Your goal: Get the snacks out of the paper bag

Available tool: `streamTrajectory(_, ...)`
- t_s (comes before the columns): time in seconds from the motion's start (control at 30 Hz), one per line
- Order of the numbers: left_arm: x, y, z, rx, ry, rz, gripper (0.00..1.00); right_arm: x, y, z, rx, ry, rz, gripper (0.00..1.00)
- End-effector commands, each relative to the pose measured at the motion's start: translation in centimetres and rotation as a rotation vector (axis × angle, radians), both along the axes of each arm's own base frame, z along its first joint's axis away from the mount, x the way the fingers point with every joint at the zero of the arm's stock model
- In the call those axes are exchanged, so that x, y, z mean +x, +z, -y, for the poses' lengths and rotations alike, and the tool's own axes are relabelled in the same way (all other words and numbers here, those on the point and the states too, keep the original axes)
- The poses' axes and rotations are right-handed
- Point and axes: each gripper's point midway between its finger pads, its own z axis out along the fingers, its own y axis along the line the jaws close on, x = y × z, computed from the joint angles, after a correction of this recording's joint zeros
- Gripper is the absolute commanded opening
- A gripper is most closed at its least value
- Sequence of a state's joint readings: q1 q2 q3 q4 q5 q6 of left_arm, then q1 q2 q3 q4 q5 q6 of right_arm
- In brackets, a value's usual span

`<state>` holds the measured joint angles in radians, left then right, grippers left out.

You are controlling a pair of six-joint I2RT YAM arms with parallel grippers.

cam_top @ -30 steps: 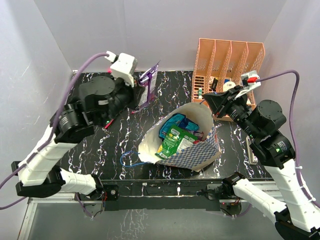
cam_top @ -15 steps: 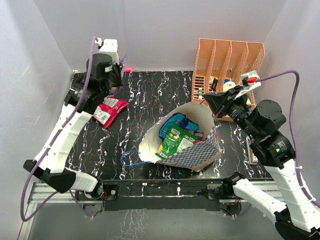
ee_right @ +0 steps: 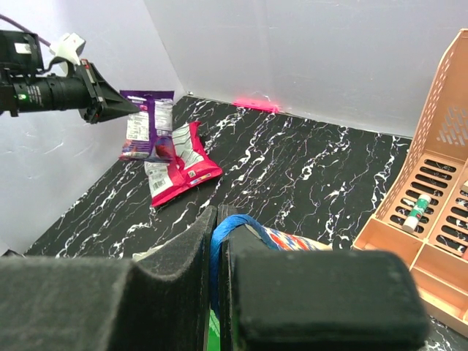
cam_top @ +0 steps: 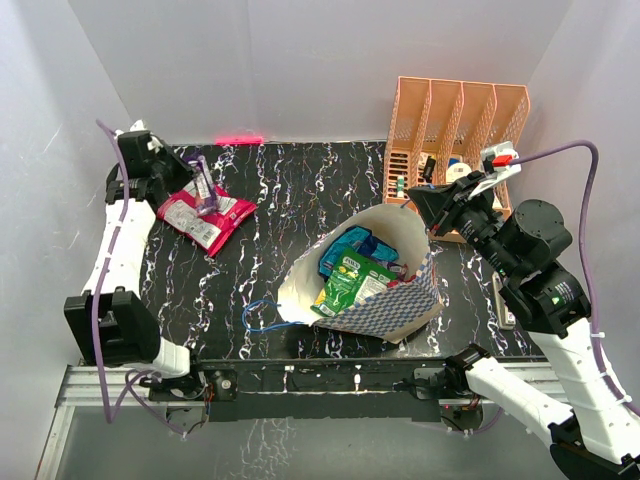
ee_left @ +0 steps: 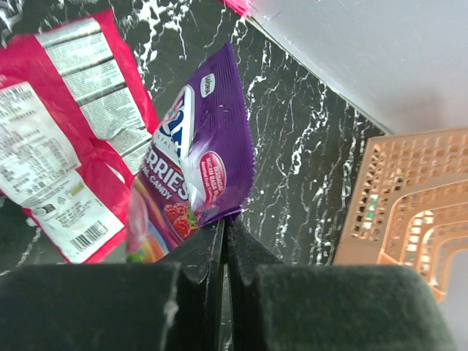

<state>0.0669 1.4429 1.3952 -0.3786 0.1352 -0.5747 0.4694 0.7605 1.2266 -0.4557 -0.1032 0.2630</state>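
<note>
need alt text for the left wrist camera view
The left end effector is shut on the edge of a purple snack packet, which partly hides a magenta packet lying on the black marbled table. A peach slotted organizer sits at the right, below a pale wall.

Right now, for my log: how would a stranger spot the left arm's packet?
Go to the table's far left corner, where a magenta packet lies flat. Over it the left tool pinches the purple packet, the only purple one in sight.
</note>
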Motion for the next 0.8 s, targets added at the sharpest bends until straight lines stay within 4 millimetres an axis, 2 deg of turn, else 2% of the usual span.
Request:
streamTrajectory(0.0,1.9,1.3,0.6,-0.288,-0.038,0.106,0.0,-1.4,5.3,0.9,0.065,-0.01,0.171,0.07)
streamTrajectory(0.23,3.2,-1.8,0.3,-0.428,-0.038,0.078,0.0,-1.3,5.1,1.1,0.059,-0.019,0.17,0.07)
streamTrajectory(0.4,4.2,-4.7,-2.1,-0.473,0.019,0.066,0.0,-1.3,5.1,1.0,0.059,-0.013,0.168,0.07)
streamTrajectory(0.6,4.4,-9.2,-4.4,-0.456,0.051,-0.005,0.0,-1.4,5.4,1.2,0.053,-0.021,0.171,0.07)
streamTrajectory(0.77,3.9,-11.8,-5.4,-0.36,0.041,-0.041,0.0,-1.3,5.3,1.1,0.051,-0.021,0.168,0.07)
